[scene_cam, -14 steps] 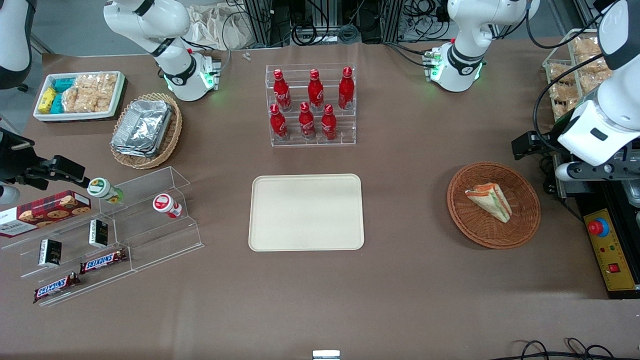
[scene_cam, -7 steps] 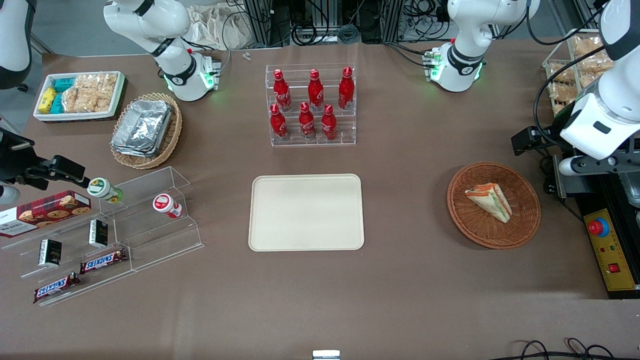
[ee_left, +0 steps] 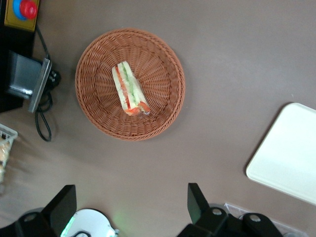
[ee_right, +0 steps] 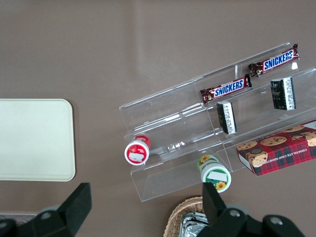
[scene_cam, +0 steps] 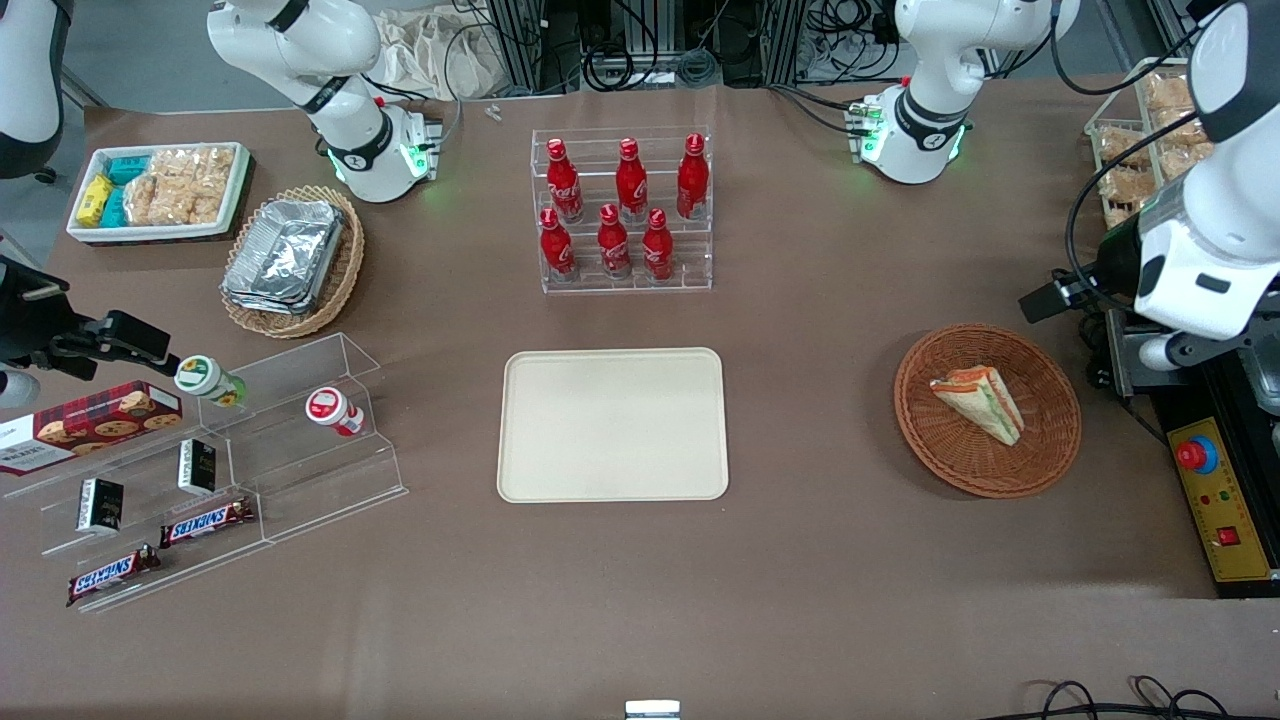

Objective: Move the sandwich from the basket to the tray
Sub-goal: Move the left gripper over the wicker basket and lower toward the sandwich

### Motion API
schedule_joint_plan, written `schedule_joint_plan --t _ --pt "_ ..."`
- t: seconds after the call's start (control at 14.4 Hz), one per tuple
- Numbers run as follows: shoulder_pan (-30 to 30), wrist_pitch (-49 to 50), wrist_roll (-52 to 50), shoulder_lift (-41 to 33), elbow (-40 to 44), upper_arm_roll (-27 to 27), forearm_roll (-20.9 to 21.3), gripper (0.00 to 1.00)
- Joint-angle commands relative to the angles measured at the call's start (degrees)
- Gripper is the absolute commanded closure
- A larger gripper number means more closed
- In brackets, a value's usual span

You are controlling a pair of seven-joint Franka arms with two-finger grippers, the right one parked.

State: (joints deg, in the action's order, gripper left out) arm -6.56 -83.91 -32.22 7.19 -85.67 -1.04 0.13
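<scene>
- Lying inside the basket point(scene_cam: 987, 410), the sandwich point(scene_cam: 980, 402) rests on its side, with the green and orange-red filling layers turned up; in the left wrist view the sandwich point(ee_left: 129, 90) sits near the middle of the basket point(ee_left: 130, 84).
- The basket stands on the brown desk point(scene_cam: 820, 560), toward the working arm's end, not touching anything else.
- The tray point(scene_cam: 613, 424) lies flat near the middle of the desk, well apart from the basket, and nothing is on it; two rounded corners of the tray point(ee_left: 291, 153) show in the left wrist view.
- The jaws point(ee_left: 132, 207) of the left arm are spread wide and released, holding nothing; they hang high above the desk, beside the basket and not over it. In the front view the arm's white body point(scene_cam: 1215, 240) is at the desk edge at the working arm's end, and the fingertips are in view.
- A clear rack with six red bottles point(scene_cam: 622, 210) stands farther from the front camera than the tray.
- Toward the parked arm's end are a tan wicker basket with foil containers point(scene_cam: 292, 260), a white bin of snacks point(scene_cam: 158, 190) and a clear stepped shelf point(scene_cam: 215, 470) with snack bars and small jars.
- A yellow control box with a red button point(scene_cam: 1215, 500) sits at the desk edge next to the basket.
</scene>
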Motion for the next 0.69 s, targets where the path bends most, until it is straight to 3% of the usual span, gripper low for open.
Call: schedule_joint_plan --t 0.0,0.62 --pt "0.1 -3.3 -4.3 1.3 -3.9 0.2 -0.6 0.0" --pt "0.1 -30.8 -7.5 0.8 -29.6 5.0 0.1 0.0"
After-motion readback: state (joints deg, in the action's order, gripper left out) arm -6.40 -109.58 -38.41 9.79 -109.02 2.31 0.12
